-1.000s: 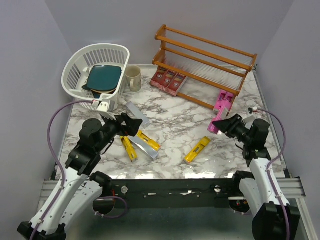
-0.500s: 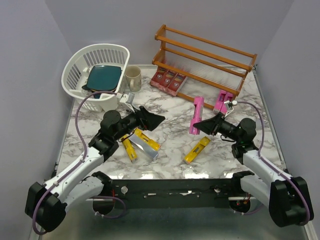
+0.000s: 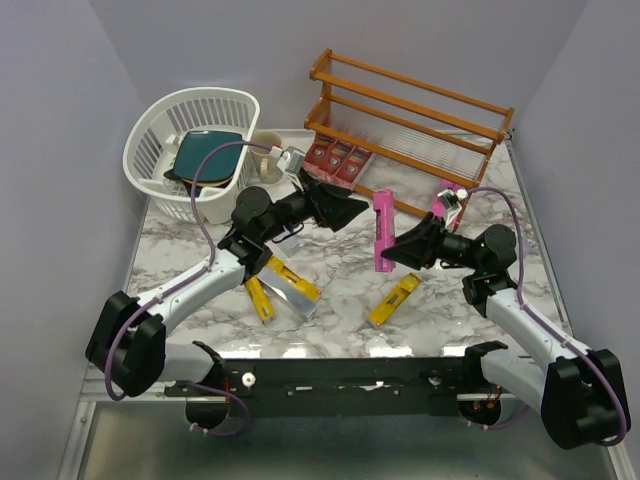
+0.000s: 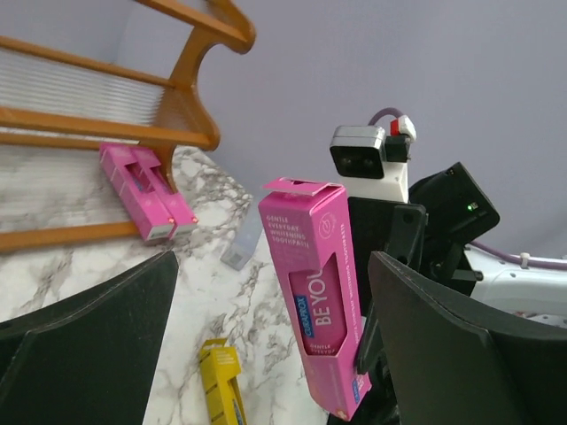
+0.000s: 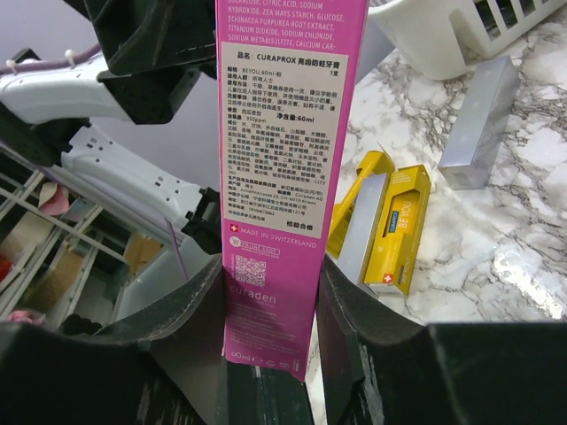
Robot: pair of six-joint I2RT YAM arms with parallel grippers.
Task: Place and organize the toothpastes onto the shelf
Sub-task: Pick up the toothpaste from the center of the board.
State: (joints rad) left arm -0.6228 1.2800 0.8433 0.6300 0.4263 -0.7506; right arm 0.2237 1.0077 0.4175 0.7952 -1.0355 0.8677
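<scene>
Overhead, right pincer (image 3: 395,250) clamps pink toothpaste (image 3: 382,225); left pincer (image 3: 355,210) gapes; right-wrist view alone shows back label (image 5: 285,115).

A robot lab test cell: plain grey walls (image 3: 200,40) enclosing a marble-print table (image 3: 340,282).

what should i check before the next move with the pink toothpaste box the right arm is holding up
1. Right gripper shut on the pink carton: ok.
2. Carton upright and lifted off the table: ok.
3. Left gripper wide open: ok.
4. Carton between the left jaws: not ok, it stands just ahead of them.
5. Free space on the shelf, bottom tier, right of the red cartons: ok.
</scene>
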